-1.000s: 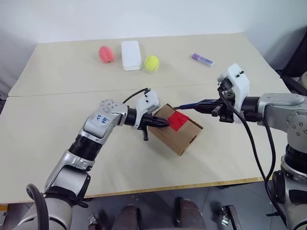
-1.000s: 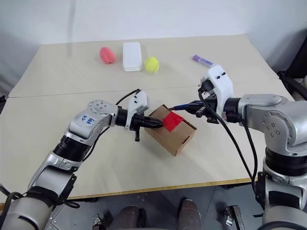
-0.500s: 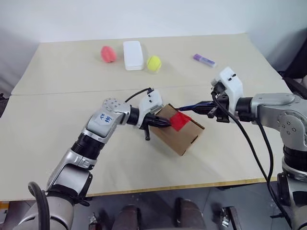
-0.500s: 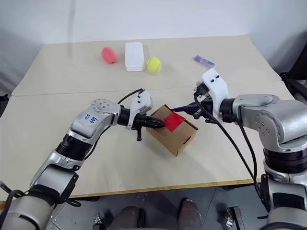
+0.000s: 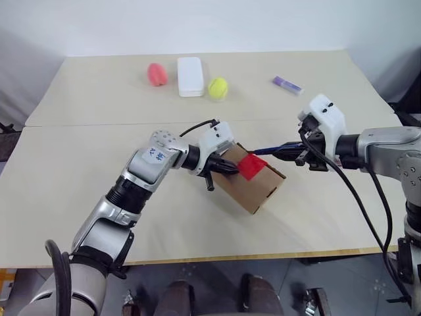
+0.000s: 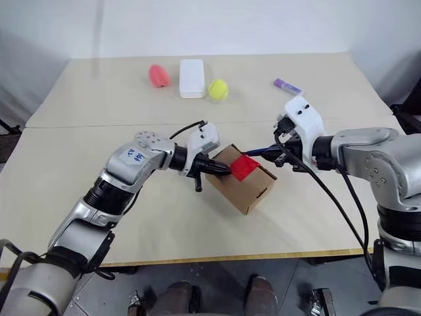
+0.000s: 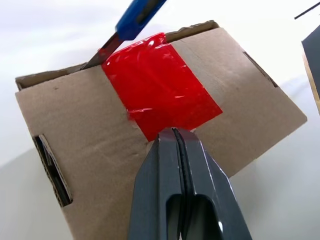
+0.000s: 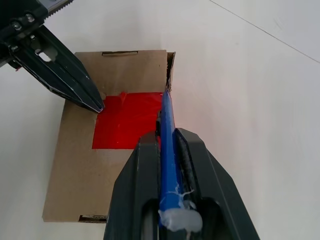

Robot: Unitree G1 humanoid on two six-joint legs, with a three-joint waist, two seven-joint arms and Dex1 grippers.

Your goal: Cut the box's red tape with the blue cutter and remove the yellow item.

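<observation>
On the table [image 5: 79, 191] near its front edge lies the box [image 5: 253, 187], tilted, w/ the red tape [image 5: 250, 164] still whole across the flap seam. Left gripper [image 7: 174, 131] has its fingers pressed together, holding nothing; the tips push on the box top at the tape's edge to steady it. Right gripper [image 8: 167, 137] is clamped on the cutter [image 8: 169, 150], and the blade tip sits at the far edge of the tape, by the box corner. I cannot tell if it already bites in.

Step in hand, I judge: start of the cut, approx. at the beginning of the task. The yellow item is not to see, prob. inside the box.

Next move needs: press the tip down into the seam, then draw it along the seam across the tape, back toward the right gripper, while the left one holds the box firm so it does not slide.
</observation>
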